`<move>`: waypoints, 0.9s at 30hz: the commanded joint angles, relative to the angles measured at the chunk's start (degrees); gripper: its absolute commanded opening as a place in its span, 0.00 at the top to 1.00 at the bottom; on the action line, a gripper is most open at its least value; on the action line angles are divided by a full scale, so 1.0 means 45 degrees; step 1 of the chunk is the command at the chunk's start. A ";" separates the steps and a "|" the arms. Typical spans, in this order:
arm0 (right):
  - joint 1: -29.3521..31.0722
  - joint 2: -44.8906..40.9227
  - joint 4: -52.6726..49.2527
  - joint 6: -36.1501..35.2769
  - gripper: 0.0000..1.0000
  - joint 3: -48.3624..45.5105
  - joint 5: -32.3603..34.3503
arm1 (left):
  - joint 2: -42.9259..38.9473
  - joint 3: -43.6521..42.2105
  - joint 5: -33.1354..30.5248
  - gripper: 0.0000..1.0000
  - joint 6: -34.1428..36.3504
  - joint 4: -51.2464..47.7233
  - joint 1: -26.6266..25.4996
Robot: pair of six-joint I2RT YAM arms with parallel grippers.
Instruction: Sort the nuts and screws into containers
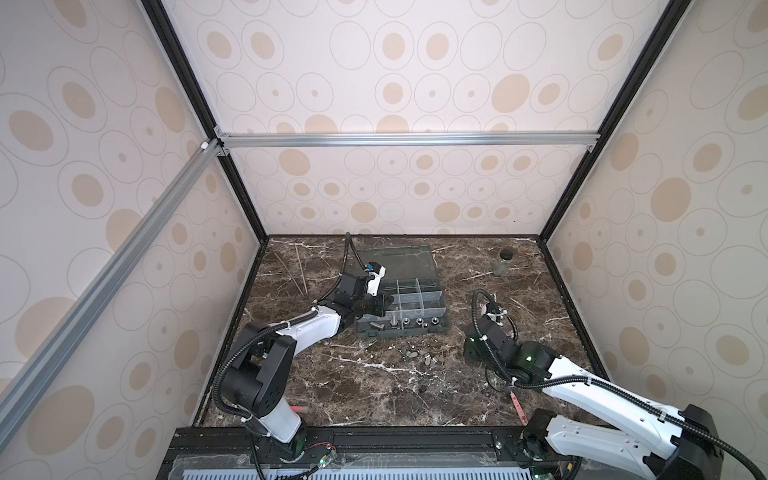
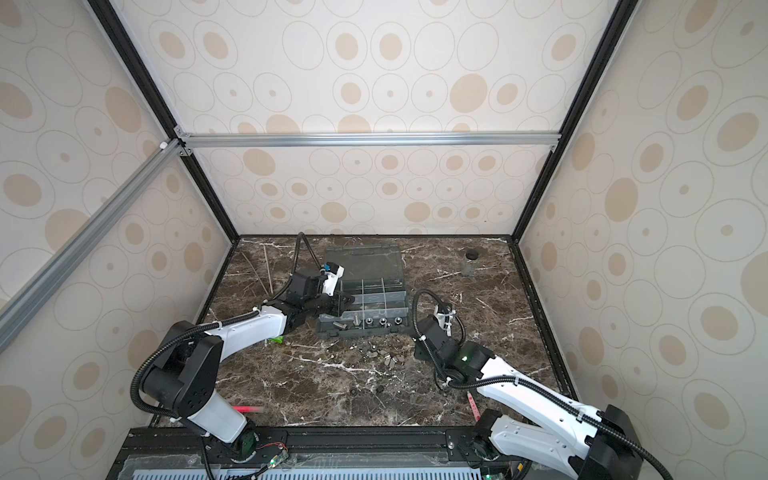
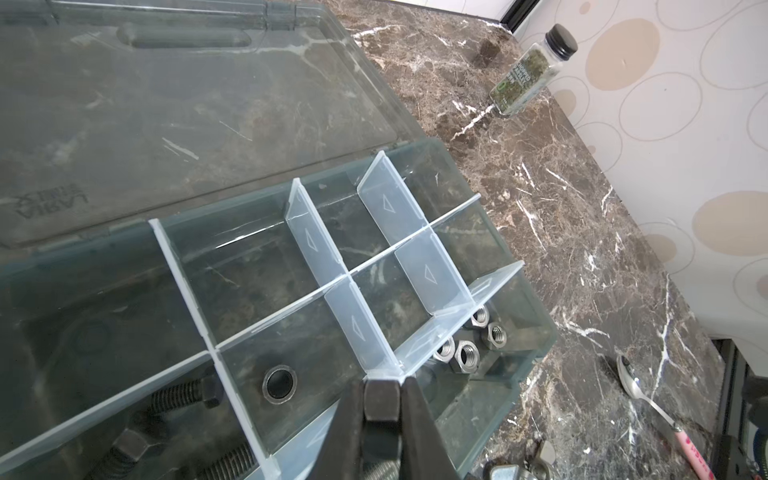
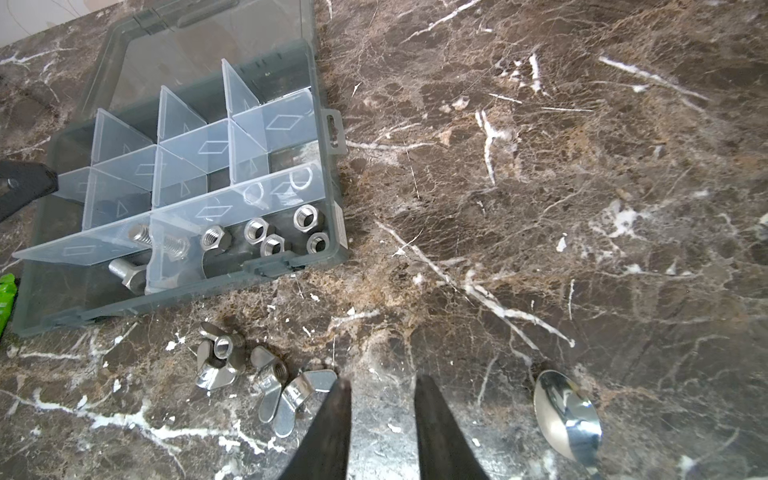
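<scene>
Since dark screws (image 3: 183,399) lie in the box (image 3: 532,332) just below it, left gripper (image 3: 381,384) hovers clamped on another screw (image 3: 381,401), presumably to drop alongside; right gripper (image 4: 382,378) jaws apart, empty.

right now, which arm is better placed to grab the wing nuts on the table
Right. The right claw hangs open and empty beside the wing nuts. The left claw is over the box, shut on a dark screw.
</scene>
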 commanded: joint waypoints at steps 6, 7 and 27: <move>-0.0038 -0.0248 -0.0275 0.0314 0.70 -0.0296 0.0327 | 0.0038 0.0373 0.0253 0.63 -0.0565 0.0590 0.0223; -0.0033 -0.0243 -0.0273 0.0308 0.70 -0.0301 0.0305 | 0.0016 0.0354 0.0230 0.61 -0.0603 0.0602 0.0226; -0.0038 -0.0288 -0.0216 0.0416 0.70 -0.0439 0.0190 | -0.2916 -0.1285 0.0093 0.46 -0.0717 0.2457 0.0349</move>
